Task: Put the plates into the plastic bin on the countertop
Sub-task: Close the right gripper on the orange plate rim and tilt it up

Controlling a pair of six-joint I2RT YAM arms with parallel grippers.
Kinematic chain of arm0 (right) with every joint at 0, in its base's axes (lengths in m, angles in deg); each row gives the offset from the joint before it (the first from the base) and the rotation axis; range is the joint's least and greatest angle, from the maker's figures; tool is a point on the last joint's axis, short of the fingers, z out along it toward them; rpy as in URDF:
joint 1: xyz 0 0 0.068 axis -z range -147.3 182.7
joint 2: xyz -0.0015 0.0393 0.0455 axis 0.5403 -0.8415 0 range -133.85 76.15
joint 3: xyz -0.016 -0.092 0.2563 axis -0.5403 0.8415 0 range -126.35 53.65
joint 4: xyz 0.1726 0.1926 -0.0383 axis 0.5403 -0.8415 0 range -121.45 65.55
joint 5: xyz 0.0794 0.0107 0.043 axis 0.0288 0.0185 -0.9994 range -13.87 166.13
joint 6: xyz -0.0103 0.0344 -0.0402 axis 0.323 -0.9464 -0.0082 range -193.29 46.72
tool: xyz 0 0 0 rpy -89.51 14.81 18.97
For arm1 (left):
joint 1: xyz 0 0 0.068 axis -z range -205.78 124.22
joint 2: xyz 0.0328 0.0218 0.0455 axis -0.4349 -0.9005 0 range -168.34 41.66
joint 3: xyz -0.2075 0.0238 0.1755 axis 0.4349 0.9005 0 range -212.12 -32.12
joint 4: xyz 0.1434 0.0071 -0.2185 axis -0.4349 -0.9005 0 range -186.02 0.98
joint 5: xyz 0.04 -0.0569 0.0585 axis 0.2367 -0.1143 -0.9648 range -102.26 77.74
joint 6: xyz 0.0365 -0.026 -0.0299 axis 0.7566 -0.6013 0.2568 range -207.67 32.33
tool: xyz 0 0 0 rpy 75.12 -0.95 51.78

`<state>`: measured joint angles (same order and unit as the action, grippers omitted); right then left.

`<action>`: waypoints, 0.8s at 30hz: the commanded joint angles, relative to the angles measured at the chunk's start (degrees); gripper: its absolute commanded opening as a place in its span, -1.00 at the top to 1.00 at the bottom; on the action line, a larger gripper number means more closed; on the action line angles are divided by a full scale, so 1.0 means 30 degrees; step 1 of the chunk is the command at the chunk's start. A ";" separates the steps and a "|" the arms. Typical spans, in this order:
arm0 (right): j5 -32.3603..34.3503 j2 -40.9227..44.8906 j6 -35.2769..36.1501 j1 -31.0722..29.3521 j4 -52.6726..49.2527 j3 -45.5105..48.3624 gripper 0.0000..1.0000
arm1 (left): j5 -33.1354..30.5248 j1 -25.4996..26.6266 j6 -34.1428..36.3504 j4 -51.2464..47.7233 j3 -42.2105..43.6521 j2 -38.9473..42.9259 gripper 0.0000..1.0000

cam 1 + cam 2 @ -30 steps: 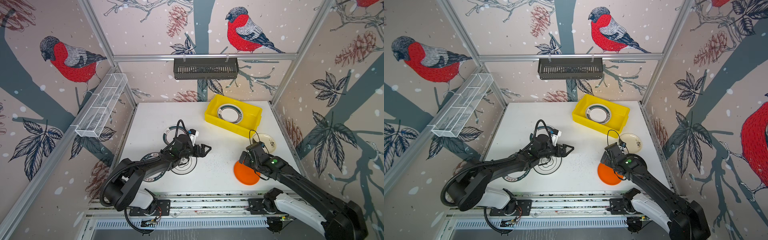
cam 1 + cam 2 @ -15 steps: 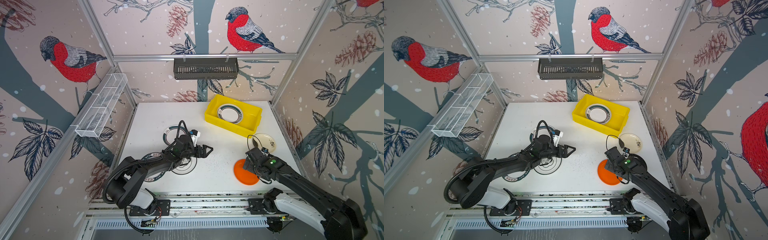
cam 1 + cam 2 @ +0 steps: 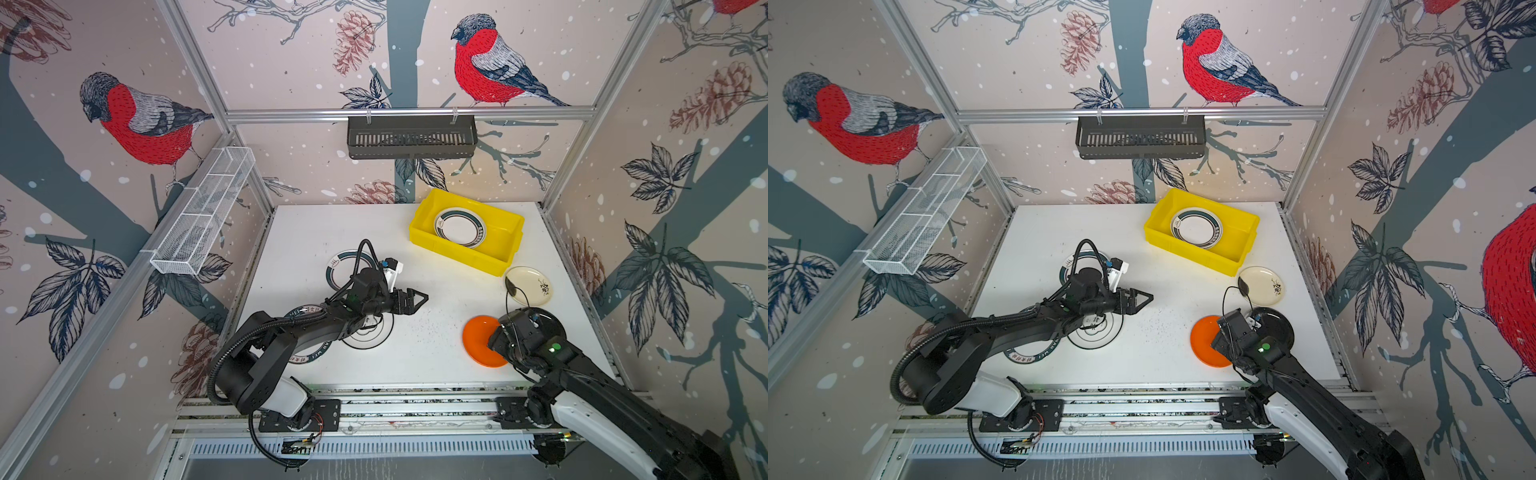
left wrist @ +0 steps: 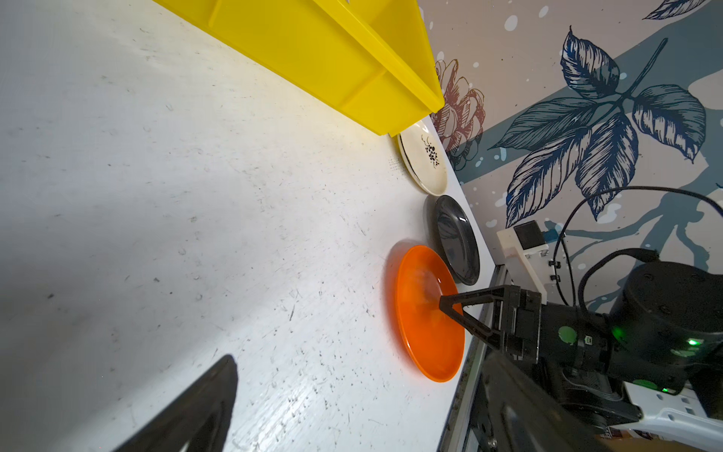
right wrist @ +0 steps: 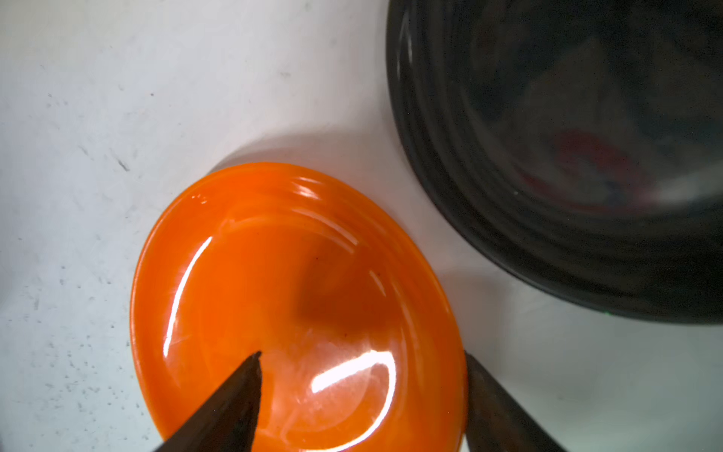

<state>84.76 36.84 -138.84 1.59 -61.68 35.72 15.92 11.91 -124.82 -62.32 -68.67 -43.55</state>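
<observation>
Orange plate (image 5: 274, 281) now has the right end effector (image 5: 362, 356) straddling its rim.

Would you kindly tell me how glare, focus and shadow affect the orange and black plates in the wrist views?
Right wrist view: white glare streaks across the orange plate, a dark shadow at its middle; the black plate looks soft, with smeared reflections. Left wrist view: both plates sharp, little glare; the orange one casts a narrow shadow on the countertop.
</observation>
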 commanded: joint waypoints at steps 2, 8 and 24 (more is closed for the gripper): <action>-0.0052 0.1680 -0.1224 0.0029 0.0184 0.0567 -0.38 | 0.0468 0.0004 0.0282 0.0537 -0.0430 -0.0296 -0.95; 0.0291 0.2516 -0.1262 0.0161 0.0100 0.0822 -0.07 | 0.0681 0.0004 0.0327 0.0535 -0.0964 -0.1115 -0.95; -0.0447 0.2644 -0.0559 0.0964 0.1404 0.2076 0.34 | 0.1251 -0.0026 -0.0435 0.1043 -0.1491 -0.1942 -0.94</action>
<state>83.82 44.68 -141.36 4.28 -58.56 41.40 19.20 11.91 -125.41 -61.31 -72.67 -49.21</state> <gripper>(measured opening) 0.331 0.973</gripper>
